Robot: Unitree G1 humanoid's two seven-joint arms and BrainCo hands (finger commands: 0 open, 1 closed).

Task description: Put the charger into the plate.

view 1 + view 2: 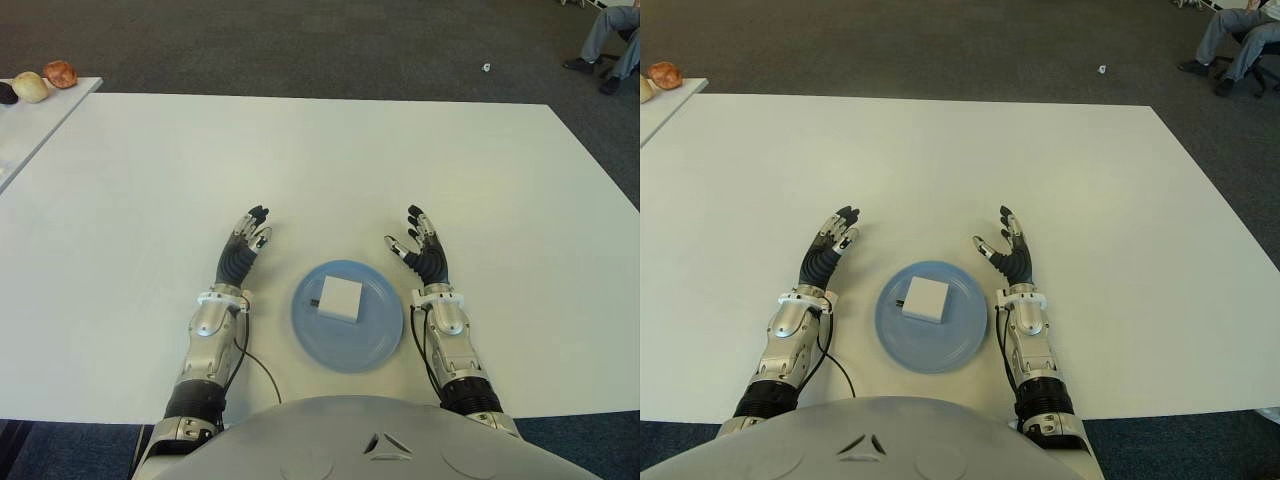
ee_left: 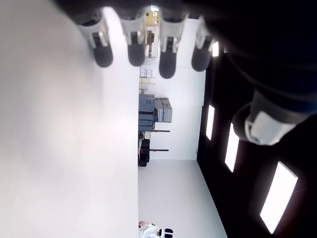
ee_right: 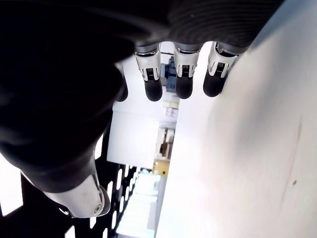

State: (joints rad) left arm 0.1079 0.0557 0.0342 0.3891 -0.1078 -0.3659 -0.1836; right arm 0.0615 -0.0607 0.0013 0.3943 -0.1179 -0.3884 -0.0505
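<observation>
Left eye view: the charger [image 1: 340,298] lies in the plate [image 1: 375,345], between both hands. The left hand [image 1: 245,251] and right hand [image 1: 420,252] are spread, empty.

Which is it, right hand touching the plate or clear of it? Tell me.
Apart. In the left eye view, bare table shows between the open right hand and the rim of the blue plate, which holds the white charger.

Bare table [image 1: 300,160] ahead of both hands; only the plate [image 1: 375,345] (charger [image 1: 340,298] inside) lies between them
</observation>
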